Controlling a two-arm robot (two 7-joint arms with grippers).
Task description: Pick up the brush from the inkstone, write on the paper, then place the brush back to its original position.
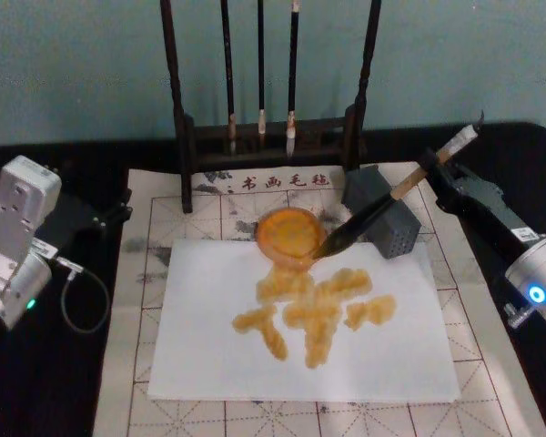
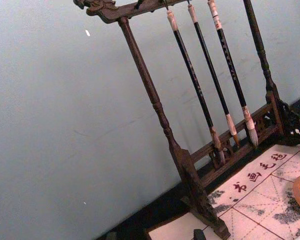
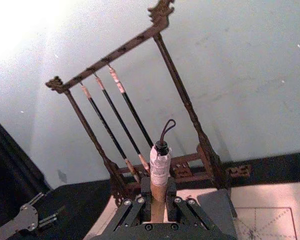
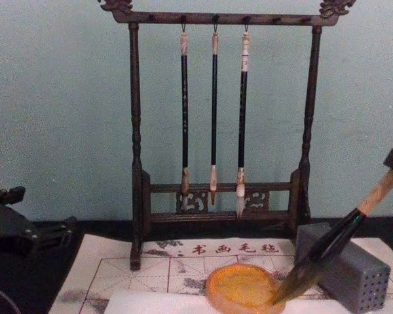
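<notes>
A white rectangular paper sheet (image 1: 209, 355) lies on a gridded felt mat (image 1: 141, 300). At the sheet's far edge sits the round orange inkstone (image 1: 289, 234), with a grey perforated rectangular block (image 1: 399, 238) just right of it and a dark wooden brush rack (image 1: 177, 109) behind both. The thick tan-handled calligraphy brush (image 1: 364, 221) slants from the inkstone's right rim over the block into the right gripper (image 1: 429, 171). The left gripper (image 1: 118, 211) sits left of the mat.

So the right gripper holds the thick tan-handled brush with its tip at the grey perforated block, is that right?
Not the grey block: in the head view the thick tan-handled brush, held by the right gripper, has its tip at the round orange-amber inkstone.
</notes>
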